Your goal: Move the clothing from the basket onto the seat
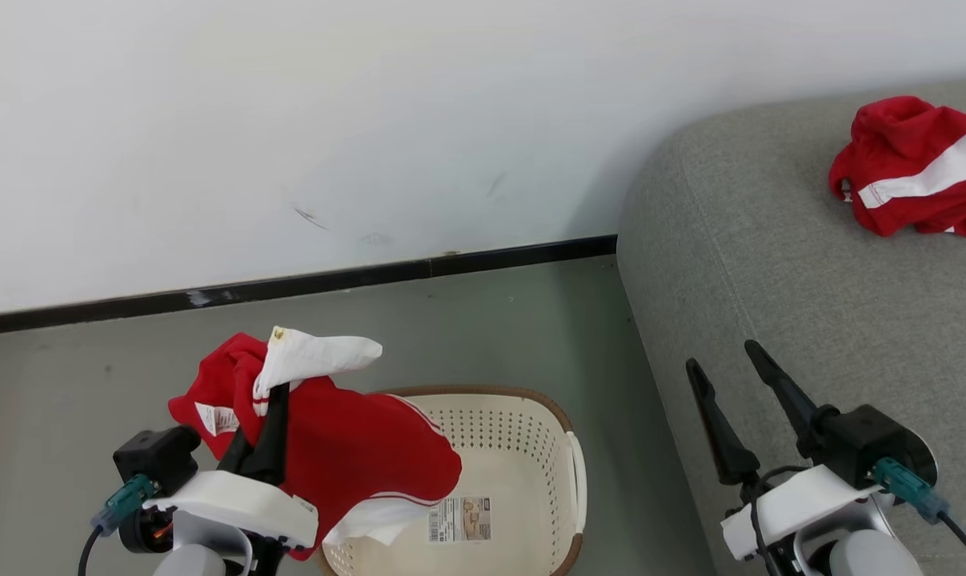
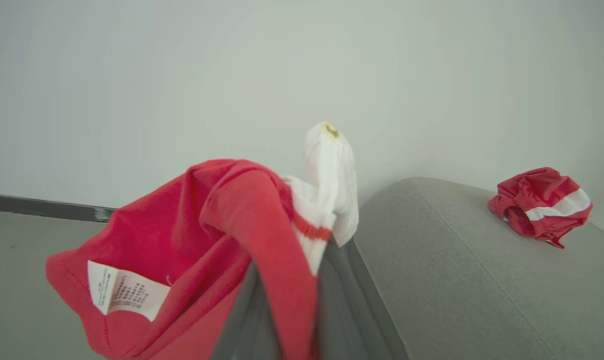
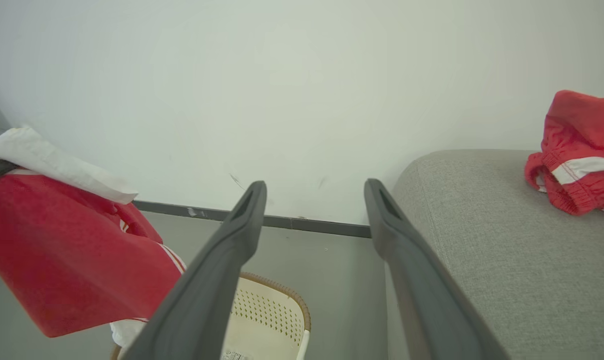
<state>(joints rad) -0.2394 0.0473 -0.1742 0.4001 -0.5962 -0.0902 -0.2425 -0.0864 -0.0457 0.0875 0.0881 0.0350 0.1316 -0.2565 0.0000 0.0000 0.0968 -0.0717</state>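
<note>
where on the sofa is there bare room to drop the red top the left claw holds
The sofa is bare from its rounded corner by the wall across to the other red garment at its far right; the widest patch lies just ahead of the open right claw. It is crowded only around that garment.

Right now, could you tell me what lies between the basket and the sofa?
Bare floor separates the basket from the sofa, seen in the head view.

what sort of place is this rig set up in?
Probably a home-style room, or a mock-up of one: a grey sofa, a laundry basket on the floor, and a plain white wall with a dark skirting strip.
</note>
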